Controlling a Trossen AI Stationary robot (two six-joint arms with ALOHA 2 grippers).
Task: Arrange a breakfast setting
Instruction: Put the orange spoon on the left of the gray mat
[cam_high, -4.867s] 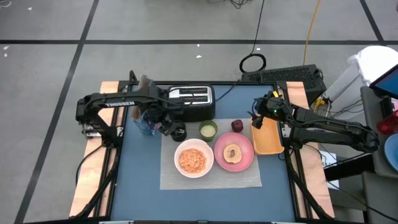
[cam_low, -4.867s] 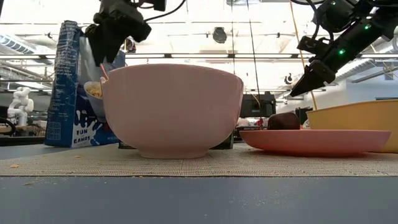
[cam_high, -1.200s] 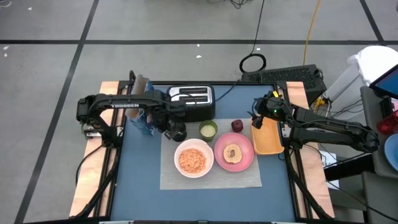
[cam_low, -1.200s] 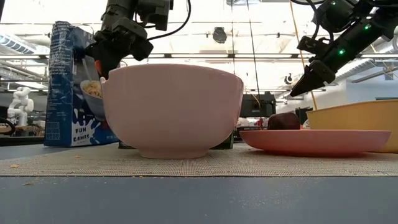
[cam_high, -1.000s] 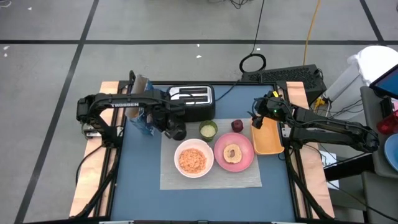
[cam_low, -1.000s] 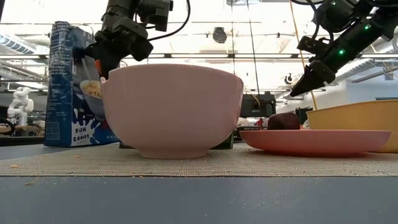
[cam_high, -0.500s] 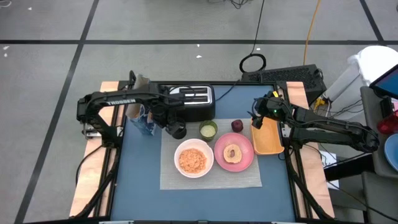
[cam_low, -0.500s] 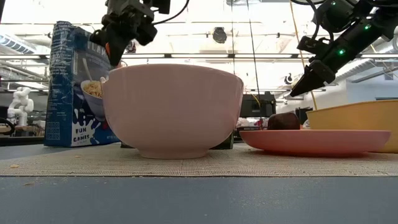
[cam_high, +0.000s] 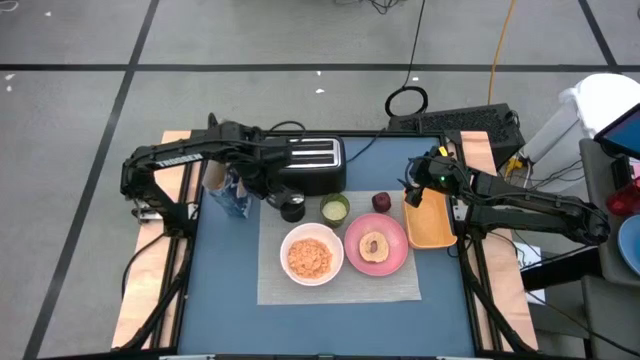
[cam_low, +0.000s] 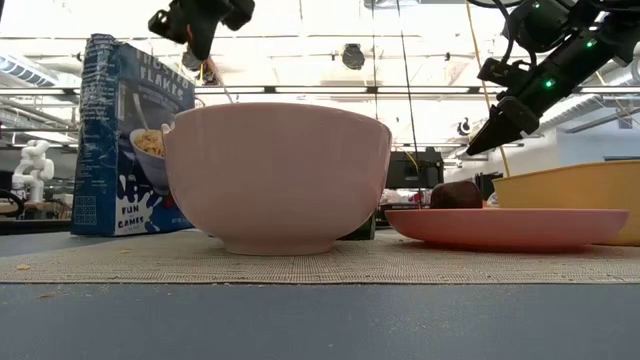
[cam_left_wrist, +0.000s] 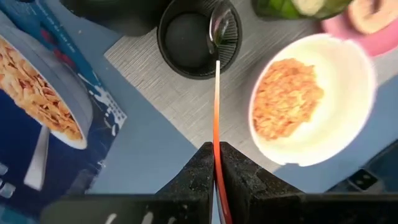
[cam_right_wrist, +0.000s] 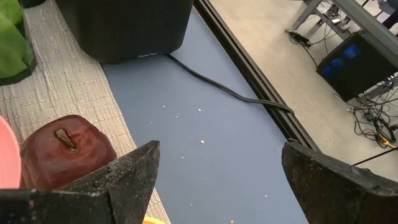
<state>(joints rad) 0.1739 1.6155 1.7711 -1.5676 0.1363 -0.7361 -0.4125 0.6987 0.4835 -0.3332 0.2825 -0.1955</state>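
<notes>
Much of the setting shows only in part.

In the low view the white bowl (cam_low: 277, 175) fills the foreground and hides the black cup, the green cup and most of the toaster behind it; the orange tray (cam_low: 575, 195) runs off the picture's edge, and the grey mat (cam_low: 330, 266) is a thin strip seen edge-on. From above, the left arm covers part of the cereal box (cam_high: 224, 190), and the spoon is too small to make out there. In the left wrist view the spoon's red handle (cam_left_wrist: 216, 124) disappears between the left pincer (cam_left_wrist: 216, 163) fingers, and the pink plate (cam_left_wrist: 364, 18) is cut off and blurred.
</notes>
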